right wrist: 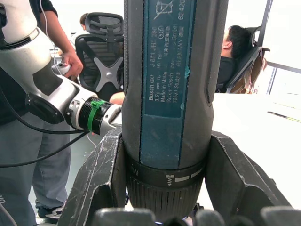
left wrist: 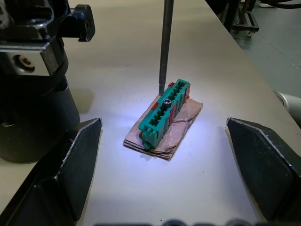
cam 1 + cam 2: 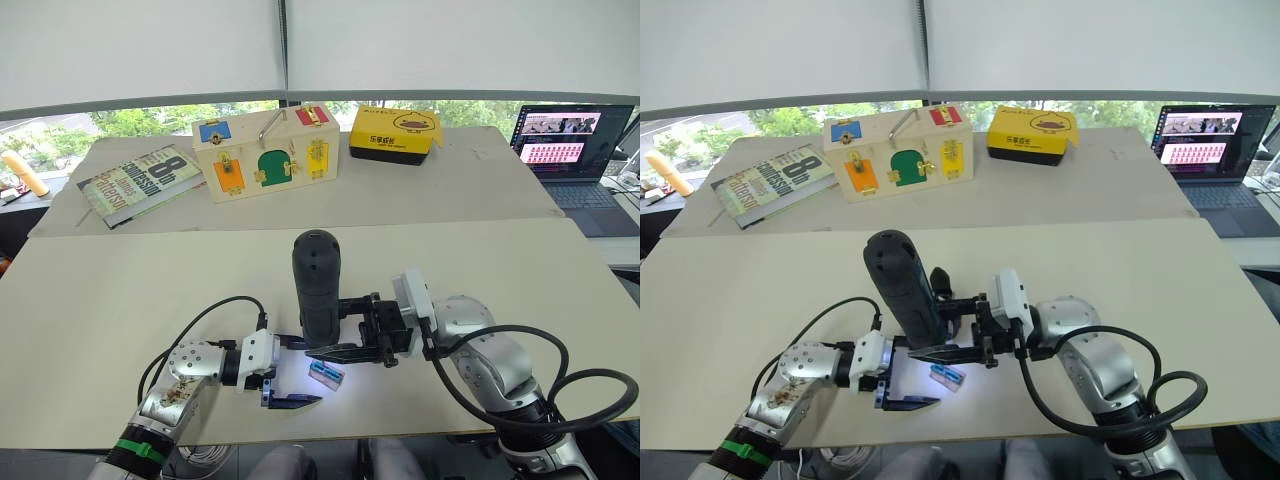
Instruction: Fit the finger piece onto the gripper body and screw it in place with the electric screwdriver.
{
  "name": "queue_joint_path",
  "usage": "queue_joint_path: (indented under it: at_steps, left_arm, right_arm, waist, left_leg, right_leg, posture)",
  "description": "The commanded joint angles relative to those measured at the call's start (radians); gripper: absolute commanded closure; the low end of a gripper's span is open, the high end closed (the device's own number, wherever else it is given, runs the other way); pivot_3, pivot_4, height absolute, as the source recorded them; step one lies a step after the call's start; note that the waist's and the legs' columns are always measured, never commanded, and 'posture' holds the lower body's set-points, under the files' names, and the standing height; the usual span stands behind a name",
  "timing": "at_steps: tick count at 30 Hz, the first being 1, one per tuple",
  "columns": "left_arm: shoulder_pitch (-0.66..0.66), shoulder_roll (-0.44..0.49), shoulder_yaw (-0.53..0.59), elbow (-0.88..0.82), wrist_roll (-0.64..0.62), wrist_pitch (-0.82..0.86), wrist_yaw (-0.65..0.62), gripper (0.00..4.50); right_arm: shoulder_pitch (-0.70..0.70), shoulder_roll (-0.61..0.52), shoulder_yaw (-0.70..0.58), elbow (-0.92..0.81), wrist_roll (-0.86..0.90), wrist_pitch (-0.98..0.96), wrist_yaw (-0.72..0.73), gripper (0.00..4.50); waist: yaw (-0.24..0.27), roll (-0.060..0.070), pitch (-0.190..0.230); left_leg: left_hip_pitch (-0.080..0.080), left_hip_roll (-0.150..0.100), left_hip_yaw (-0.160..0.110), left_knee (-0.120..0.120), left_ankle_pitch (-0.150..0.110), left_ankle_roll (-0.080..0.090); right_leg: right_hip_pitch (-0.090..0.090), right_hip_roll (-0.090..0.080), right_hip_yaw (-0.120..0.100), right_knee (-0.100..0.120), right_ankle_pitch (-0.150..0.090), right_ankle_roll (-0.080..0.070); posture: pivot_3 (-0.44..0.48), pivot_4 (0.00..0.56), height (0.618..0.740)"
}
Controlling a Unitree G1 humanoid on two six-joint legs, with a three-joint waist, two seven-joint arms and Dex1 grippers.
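the right pincer (image 3: pixel 345 345) is clamped round the electric screwdriver (image 3: pixel 318 285), held upright so its thin bit comes down on a screw in the small green tray (image 2: pixel 164 113), probably to pick it up. the left pincer (image 3: pixel 285 370), fingers wide apart, sits on the worktop (image 3: pixel 120 320) at the tray's 9 o'clock, framing it. the black block at the left wrist view's edge may be the gripper body (image 2: pixel 33 94), though i cannot be sure.

Dark grey electric screwdriver (image 3: pixel 317 283), teal label; green tray (image 2: pixel 165 113); yellow box (image 3: pixel 394 133).
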Motion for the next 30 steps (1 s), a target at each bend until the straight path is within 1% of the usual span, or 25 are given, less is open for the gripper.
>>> queue_joint_path:
  at_steps: [1, 30]
  left_arm:
    - [0.02, -0.013, -0.059, 0.056, 0.045, 0.034, 0.009, 0.01]
    - [0.027, -0.011, -0.061, 0.047, 0.047, 0.042, 0.015, 0.01]
  right_arm:
    - [-0.011, 0.004, -0.01, -0.029, 0.022, -0.019, 0.007, 2.6]
    - [-0.008, -0.003, 0.007, -0.034, 0.016, -0.003, -0.007, 2.6]
  waist:
    - [0.0, 0.0, 0.0]
    - [0.0, 0.0, 0.0]
  left_leg:
    - [0.0, 0.0, 0.0, 0.0, 0.0, 0.0]
    - [0.0, 0.0, 0.0, 0.0, 0.0, 0.0]
  right_leg:
    - [0.0, 0.0, 0.0, 0.0, 0.0, 0.0]
    - [0.0, 0.0, 0.0, -0.001, 0.0, 0.0]
  posture:
    - [0.0, 0.15, 0.74]
    - [0.0, 0.15, 0.74]
